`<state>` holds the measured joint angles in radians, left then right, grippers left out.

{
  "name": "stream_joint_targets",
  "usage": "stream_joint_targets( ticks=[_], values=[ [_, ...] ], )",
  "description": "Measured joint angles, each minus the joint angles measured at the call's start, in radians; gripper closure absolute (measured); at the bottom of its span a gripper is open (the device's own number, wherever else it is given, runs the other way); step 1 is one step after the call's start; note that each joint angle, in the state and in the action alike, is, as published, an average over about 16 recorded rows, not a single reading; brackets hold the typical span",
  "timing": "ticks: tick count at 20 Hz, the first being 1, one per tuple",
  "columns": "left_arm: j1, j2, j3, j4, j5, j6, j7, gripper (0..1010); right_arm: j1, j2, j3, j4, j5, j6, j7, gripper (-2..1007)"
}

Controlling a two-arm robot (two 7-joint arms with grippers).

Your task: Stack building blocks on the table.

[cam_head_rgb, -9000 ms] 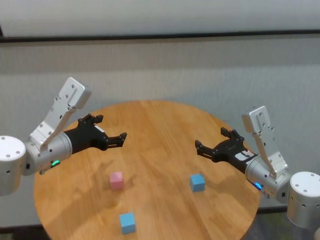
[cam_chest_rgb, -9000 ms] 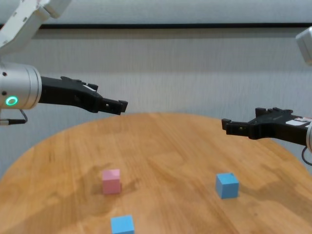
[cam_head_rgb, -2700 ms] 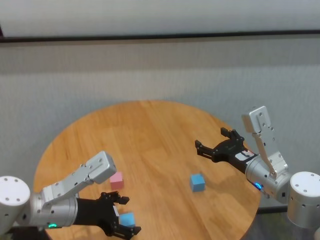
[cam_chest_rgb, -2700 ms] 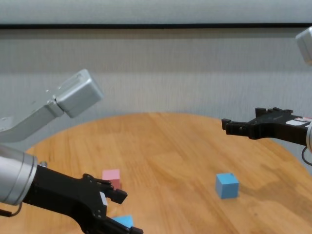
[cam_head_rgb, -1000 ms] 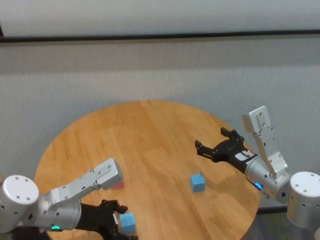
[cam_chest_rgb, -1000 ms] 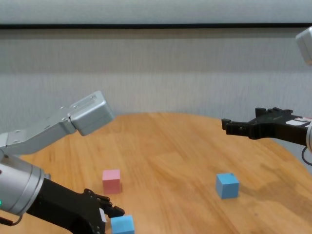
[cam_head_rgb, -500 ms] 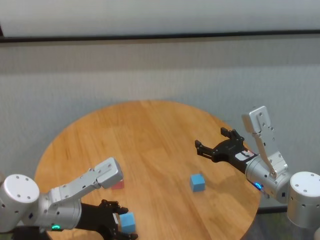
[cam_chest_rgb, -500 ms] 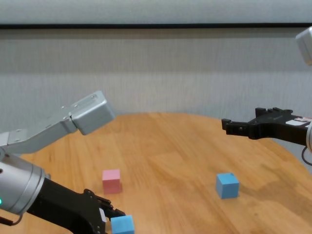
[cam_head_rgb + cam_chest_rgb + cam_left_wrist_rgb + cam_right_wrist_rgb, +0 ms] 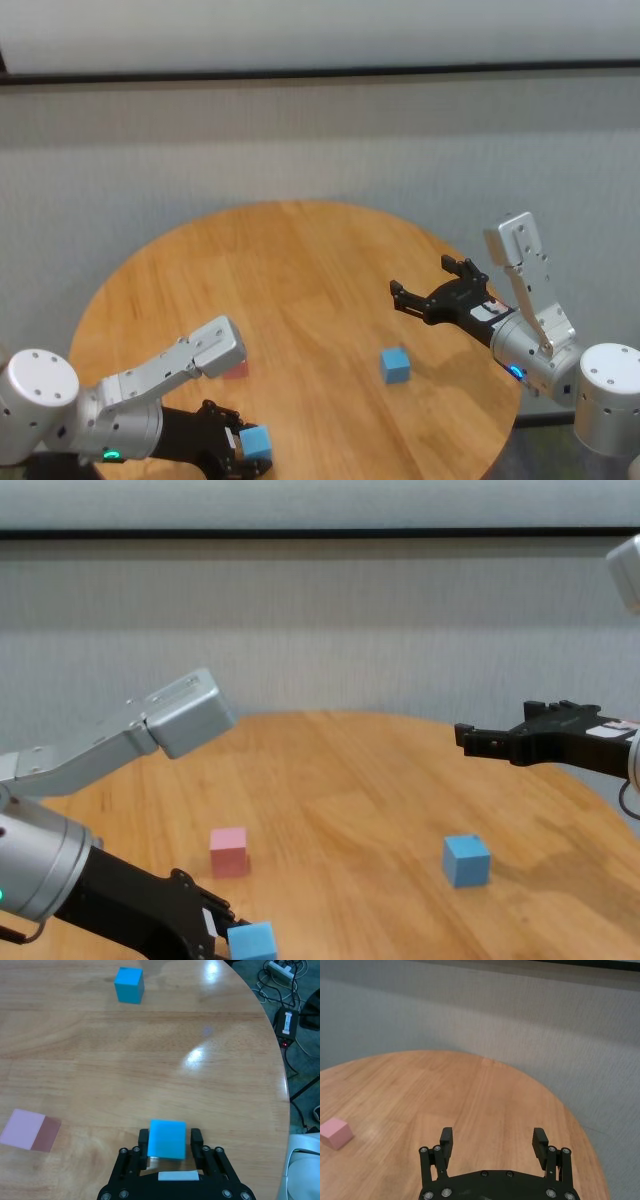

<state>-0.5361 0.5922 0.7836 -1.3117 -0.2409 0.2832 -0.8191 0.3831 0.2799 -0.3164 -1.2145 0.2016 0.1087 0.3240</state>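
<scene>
Left claw sits low at the near edge of the bench, and its fingers have drawn in from wide to narrow over the last second. In the left wrist view both fingers now stand on either side of the near blue block with a gap still showing, so the claw is not yet gripping it. The block rests on the bench and has not been lifted.

Block positions:
- Near blue block: between the left claw's fingers, at the near left edge.
- Pink block: just beyond the left claw, partly hidden behind the left forearm in the head view, apart from the blue one.
- Second blue block: well apart, toward the right side.

Right claw hangs parked above the right side of the bench, fingers spread wide and holding nothing.

Assessment: the grasp is not yet complete. No block is stacked yet. The next step is likely to finish closing, then a lift and a carry onto the pink block; an off-centre grip could tilt the block on release.
</scene>
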Motion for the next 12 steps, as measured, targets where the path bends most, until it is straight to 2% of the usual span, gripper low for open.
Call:
stream_joint_targets(
  ticks=[6,12],
  values=[
    [-0.006,-0.002,0.004,-0.015,0.021,0.011,0.022,551,0.0,0.0,0.0,0.0,0.0,0.0,0.0,5],
    [-0.026,-0.019,0.001,-0.032,0.053,0.027,0.051,608,0.0,0.0,0.0,0.0,0.0,0.0,0.0,5]
  ],
)
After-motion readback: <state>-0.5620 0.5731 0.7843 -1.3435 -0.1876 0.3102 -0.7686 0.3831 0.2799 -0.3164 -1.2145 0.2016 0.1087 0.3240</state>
